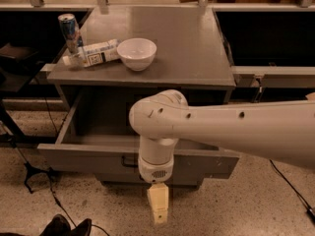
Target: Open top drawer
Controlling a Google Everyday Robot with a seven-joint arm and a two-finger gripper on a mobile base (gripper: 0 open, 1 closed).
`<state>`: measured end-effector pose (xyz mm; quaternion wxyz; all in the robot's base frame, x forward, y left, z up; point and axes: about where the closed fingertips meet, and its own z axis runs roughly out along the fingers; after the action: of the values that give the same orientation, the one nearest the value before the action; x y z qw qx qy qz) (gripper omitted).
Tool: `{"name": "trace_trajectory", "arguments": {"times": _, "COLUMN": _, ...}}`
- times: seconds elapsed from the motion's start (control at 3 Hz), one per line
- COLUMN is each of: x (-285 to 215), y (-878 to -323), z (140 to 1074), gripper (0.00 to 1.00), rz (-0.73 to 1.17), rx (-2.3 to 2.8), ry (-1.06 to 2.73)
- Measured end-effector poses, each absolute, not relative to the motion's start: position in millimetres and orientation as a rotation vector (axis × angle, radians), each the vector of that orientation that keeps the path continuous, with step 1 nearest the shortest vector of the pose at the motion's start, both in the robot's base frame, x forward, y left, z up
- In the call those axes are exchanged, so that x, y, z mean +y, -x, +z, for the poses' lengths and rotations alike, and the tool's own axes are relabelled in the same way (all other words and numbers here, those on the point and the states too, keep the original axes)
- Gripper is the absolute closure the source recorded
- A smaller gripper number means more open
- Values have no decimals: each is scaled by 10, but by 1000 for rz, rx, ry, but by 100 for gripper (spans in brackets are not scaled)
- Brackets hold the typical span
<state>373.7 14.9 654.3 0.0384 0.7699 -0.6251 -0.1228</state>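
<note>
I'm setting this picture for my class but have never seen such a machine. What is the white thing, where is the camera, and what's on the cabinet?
The white shape is a robot arm reaching in from the right. Its hand, the pale piece pointing down, holds nothing visible and hangs in front of the pulled-out top drawer. The one camera looks down from above. On the grey cabinet top stand a white bowl and a can; a bottle lies on its side.

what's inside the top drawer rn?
The top drawer is open; the visible left part of its inside shows only bare grey metal. The arm covers its middle and right. The gripper hangs below the drawer front.
</note>
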Motion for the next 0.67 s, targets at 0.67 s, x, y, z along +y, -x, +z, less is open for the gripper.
{"name": "trace_trajectory", "arguments": {"times": 0.67, "x": 4, "y": -3691, "z": 6874, "gripper": 0, "rz": -386, "rx": -2174, "ry": -2378}}
